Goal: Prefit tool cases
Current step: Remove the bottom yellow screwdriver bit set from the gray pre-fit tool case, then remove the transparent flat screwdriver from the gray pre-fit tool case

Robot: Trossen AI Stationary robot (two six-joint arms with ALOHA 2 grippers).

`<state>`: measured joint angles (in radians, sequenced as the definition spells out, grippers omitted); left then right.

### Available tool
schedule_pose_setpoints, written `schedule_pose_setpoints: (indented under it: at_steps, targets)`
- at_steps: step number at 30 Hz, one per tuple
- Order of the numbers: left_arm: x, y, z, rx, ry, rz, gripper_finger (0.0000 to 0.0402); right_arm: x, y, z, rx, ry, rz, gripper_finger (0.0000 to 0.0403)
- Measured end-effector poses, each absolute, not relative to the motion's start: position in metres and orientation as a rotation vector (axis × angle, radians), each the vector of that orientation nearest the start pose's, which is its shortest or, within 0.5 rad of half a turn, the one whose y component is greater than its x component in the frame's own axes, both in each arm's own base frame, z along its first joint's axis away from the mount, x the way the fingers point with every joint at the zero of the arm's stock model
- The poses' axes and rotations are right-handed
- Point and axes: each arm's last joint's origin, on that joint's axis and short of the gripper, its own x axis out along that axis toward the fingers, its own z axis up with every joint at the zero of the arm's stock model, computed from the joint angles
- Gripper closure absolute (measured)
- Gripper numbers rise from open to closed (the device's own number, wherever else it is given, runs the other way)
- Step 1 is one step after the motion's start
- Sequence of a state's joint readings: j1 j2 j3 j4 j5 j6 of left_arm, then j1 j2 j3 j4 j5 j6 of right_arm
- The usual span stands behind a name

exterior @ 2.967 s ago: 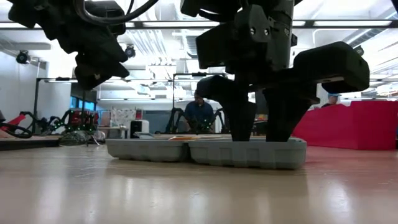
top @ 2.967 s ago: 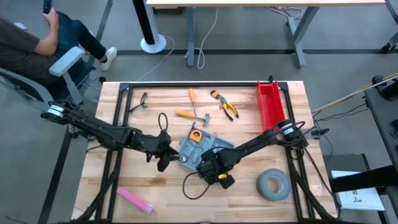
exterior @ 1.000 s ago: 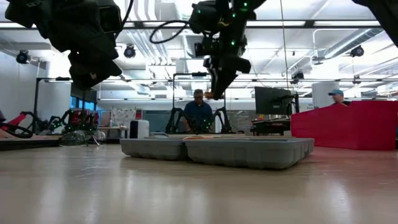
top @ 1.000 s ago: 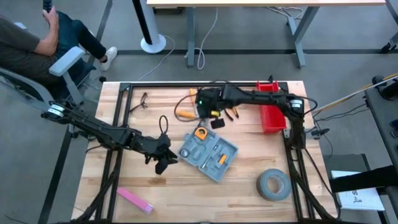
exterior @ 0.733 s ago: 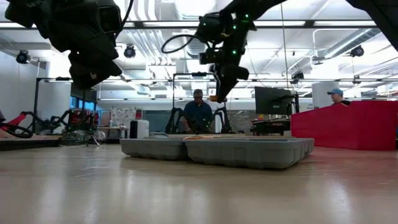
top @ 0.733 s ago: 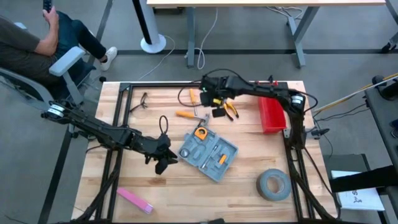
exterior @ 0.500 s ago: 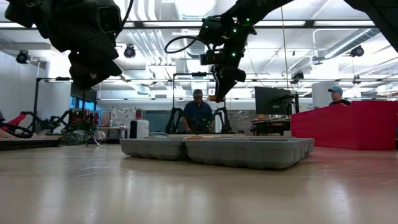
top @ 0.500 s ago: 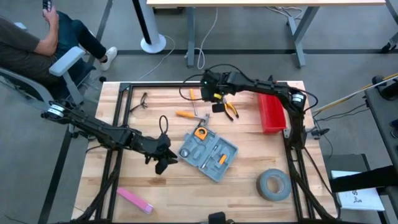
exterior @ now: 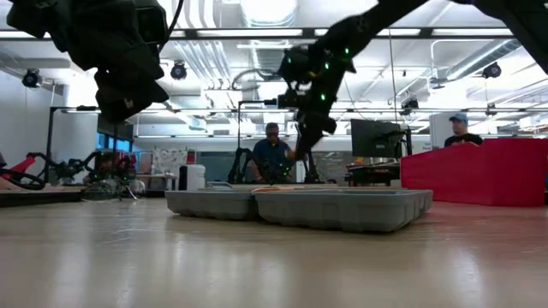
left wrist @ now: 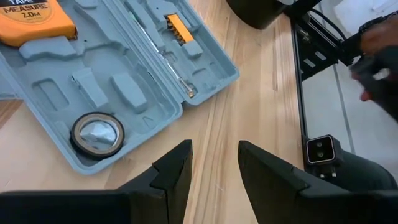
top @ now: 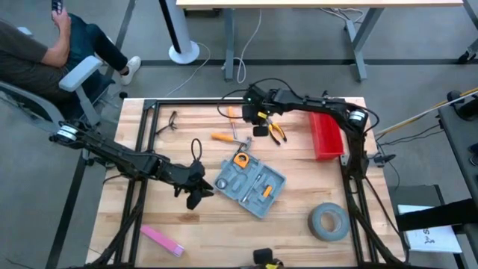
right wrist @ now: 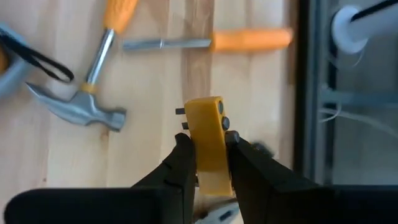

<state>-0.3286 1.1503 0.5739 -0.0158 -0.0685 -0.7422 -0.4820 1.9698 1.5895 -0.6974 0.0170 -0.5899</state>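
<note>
Tape measure (left wrist: 31, 22) cut off by frame edge

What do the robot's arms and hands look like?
Both arms are dark, almost black, built from slim jointed links. Black cables loop off the left arm and the right arm. The right arm has pale rings at a joint near its base and small green lights by its wrist. Each hand, left hand and right hand, ends in two blunt dark fingers.
</note>
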Motion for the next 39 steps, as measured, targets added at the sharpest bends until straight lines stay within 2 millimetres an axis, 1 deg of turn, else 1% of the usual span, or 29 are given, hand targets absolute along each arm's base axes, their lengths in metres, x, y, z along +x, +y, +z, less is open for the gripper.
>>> schedule_pose_setpoints:
  at_steps: [5,8,11,14,17,20,31,35,39]
  targets:
    - [0.219,-0.073,0.208,-0.600,0.642,-0.026,0.0264,0.370,-0.205,0.198,-0.218,1.209,-0.129,0.0317]
    - [0.219,-0.073,0.207,-0.600,0.643,-0.027,0.0264,0.372,-0.211,0.182,-0.198,1.232,-0.127,0.0316]
    - [0.218,-0.075,0.207,-0.601,0.646,-0.033,0.0264,0.369,-0.220,0.171,-0.161,1.245,-0.127,0.0322]
    - [0.218,-0.075,0.207,-0.600,0.646,-0.035,0.0264,0.367,-0.225,0.164,-0.126,1.252,-0.126,0.0330]
    - [0.218,-0.075,0.207,-0.600,0.646,-0.035,0.0264,0.368,-0.225,0.162,-0.110,1.246,-0.115,0.0332]
    - [0.218,-0.075,0.207,-0.600,0.647,-0.035,0.0264,0.367,-0.226,0.162,-0.086,1.238,-0.103,0.0323]
    - [0.218,-0.076,0.208,-0.608,0.644,-0.036,0.0264,0.366,-0.226,0.162,-0.015,1.237,-0.131,0.0256]
    - [0.218,-0.077,0.208,-0.608,0.642,-0.041,0.0264,0.363,-0.223,0.172,0.002,1.281,-0.108,0.0241]
    - [0.218,-0.077,0.208,-0.598,0.642,-0.044,0.0264,0.359,-0.211,0.191,-0.015,1.296,-0.069,0.0236]
